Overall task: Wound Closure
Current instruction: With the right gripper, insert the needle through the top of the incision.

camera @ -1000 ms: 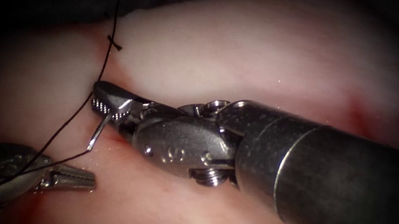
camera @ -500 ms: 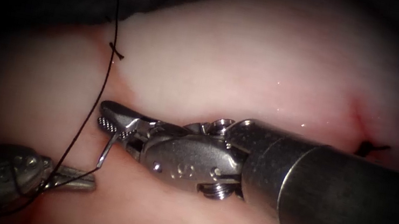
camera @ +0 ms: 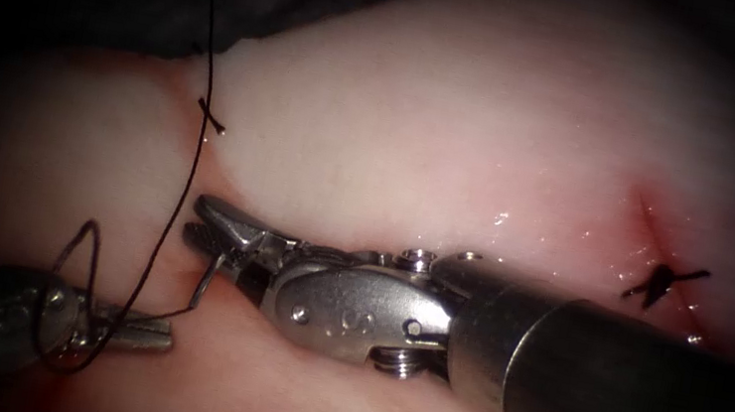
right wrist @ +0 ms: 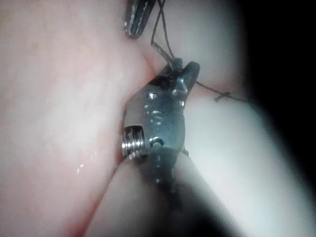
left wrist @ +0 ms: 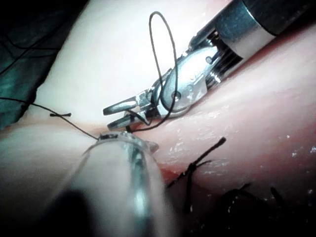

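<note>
needle [camera: 210, 275] in right gripper [camera: 212, 231]

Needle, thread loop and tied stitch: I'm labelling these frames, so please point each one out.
Needle [camera: 208, 275]: endoscope view, on its bare shaft below the right gripper.
Thread loop [camera: 58, 283]: endoscope view, on the loop's left strand over the left gripper.
Tied stitch [camera: 659, 283]: endoscope view, on its knot.

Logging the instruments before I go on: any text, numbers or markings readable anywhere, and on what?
One stamped character on the right tool's wrist plate, perhaps "S" or "8": too blurred to read.
No other text.
The right tool holds the needle near the end away from the thread; whether it enters the tissue is unclear. Thread loops around the left tool; grip unclear.
</note>
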Robot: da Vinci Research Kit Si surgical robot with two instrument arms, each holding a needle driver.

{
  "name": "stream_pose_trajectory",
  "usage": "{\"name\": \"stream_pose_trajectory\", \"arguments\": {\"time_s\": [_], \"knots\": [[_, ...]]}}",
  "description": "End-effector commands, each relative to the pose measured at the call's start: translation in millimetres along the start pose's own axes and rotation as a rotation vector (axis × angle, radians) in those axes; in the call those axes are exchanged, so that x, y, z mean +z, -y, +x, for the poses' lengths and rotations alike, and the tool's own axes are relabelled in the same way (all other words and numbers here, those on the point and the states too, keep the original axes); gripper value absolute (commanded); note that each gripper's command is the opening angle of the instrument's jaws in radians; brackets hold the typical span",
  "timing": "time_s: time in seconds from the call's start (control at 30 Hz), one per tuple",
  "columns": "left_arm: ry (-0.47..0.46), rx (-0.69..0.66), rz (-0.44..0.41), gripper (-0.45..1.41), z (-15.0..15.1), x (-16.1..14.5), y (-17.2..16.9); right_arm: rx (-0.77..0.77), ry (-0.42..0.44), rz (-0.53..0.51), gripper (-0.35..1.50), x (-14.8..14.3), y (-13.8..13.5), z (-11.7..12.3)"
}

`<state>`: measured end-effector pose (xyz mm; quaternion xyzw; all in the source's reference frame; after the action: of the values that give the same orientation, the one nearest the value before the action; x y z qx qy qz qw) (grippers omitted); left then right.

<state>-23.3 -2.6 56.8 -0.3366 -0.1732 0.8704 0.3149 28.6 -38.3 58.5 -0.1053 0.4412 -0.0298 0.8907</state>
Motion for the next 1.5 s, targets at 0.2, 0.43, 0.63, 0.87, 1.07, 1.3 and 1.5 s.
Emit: {"name": "stream_pose_trajectory", "arguments": {"time_s": [0.2,0.43,0.63,0.87,1.07,1.3,1.5], "knots": [[-0.003,0.002,0.002,-0.45,0.7,0.5,0.6,0.018,0.036,0.051,-0.35,1.8,2.5,-1.0],[-0.003,0.002,0.002,-0.45,0.8,0.6,0.6,0.028,0.08,0.089,-0.35,1.0,4.0,-3.0],[-0.004,0.001,0.003,-0.45,0.8,0.7,0.6,0.031,0.103,0.078,-0.35,-1.3,3.6,-4.0],[-0.004,0.0,0.006,-0.45,0.9,0.9,0.5,0.056,0.142,0.047,-0.35,-3.2,1.2,-3.7],[-0.001,0.002,0.003,-0.45,0.8,0.7,0.6,0.056,0.139,0.074,-0.35,-3.0,1.6,-3.6],[-0.001,0.001,0.003,-0.45,0.8,0.7,0.5,0.036,0.171,0.111,-0.35,-2.8,2.7,-4.3],[0.0,0.002,0.001,-0.45,0.7,0.5,0.6,0.028,0.195,0.14,-0.35,-2.7,4.8,-5.6]]}}
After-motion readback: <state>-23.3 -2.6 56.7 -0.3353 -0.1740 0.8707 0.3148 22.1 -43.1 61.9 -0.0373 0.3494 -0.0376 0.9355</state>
